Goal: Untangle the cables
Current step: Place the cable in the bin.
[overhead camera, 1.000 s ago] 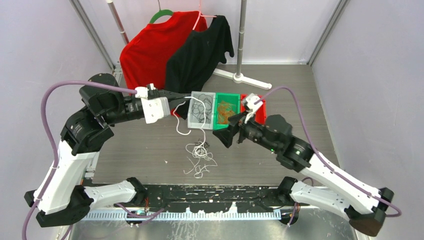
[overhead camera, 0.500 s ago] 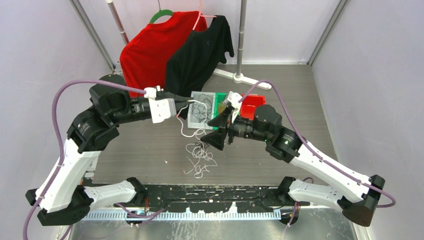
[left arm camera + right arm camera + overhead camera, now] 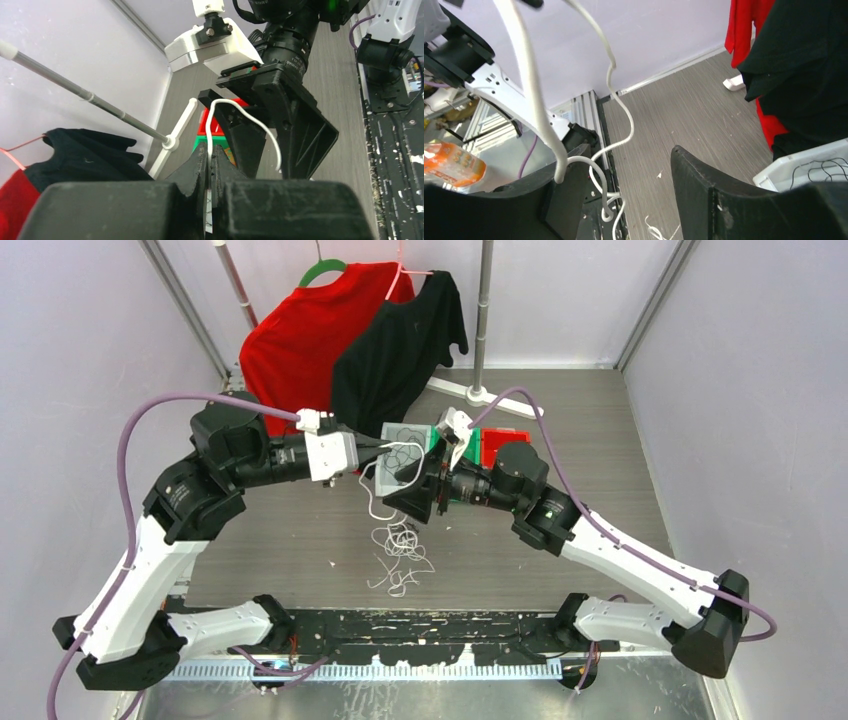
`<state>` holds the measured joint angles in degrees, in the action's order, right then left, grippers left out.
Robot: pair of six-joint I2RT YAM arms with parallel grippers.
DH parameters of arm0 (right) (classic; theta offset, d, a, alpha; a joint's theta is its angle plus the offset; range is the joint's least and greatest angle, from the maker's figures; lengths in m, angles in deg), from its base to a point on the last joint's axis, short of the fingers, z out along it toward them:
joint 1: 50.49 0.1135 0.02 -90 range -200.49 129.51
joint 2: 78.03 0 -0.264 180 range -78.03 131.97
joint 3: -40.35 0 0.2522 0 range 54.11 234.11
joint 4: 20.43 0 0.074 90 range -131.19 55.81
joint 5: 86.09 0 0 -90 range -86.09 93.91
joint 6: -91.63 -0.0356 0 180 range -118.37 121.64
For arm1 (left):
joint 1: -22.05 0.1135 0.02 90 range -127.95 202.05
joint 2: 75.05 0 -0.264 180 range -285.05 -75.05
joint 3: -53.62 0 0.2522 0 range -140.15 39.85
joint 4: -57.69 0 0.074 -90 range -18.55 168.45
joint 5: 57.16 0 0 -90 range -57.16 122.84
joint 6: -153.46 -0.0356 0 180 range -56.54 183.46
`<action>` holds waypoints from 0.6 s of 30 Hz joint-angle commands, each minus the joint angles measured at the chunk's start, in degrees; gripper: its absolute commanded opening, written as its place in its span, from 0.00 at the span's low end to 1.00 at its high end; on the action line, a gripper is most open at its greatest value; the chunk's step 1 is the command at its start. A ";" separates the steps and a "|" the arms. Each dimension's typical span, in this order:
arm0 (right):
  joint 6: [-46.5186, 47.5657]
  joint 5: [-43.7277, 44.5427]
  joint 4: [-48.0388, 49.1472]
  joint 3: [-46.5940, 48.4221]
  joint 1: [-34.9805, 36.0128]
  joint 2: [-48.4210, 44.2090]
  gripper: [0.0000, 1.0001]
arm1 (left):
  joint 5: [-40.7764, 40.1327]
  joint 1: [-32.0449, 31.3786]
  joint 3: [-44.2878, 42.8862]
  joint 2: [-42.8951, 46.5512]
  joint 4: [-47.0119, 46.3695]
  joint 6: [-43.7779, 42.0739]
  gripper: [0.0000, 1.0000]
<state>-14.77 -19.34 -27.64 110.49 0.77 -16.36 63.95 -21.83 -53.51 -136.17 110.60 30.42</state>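
My left gripper is shut on a white cable and holds it above the table; the cable hangs down to a loose pile of white cables. In the left wrist view the fingers pinch the cable, which arcs toward my right gripper's fingers. My right gripper is open, close to the left one. In the right wrist view the white cable runs down between the jaws, near the left finger. Black cables lie in a white bin.
A green bin and a red bin stand beside the white bin, partly hidden by my right arm. A red shirt and a black shirt hang on a rack at the back. The rack's foot is on the table.
My right arm has swung left from the bins to the held white cable, jaws open. My left gripper has shifted a little to the right, still holding the cable.
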 commanded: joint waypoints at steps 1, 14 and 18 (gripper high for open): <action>-4.49 0.94 10.03 1.66 0.22 2.22 0.64 | 0.83 -0.23 0.93 0.94 -5.45 5.71 0.00; -8.38 2.20 21.45 2.58 2.73 9.40 0.64 | 2.42 -0.16 2.08 0.43 -10.48 17.15 0.00; -8.82 1.84 21.30 3.51 2.86 10.55 0.37 | 1.79 -0.23 3.20 0.64 -10.78 17.81 0.00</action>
<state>-22.62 -17.83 -11.29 110.97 3.18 -6.22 65.44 -21.83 -51.04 -136.19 103.81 45.46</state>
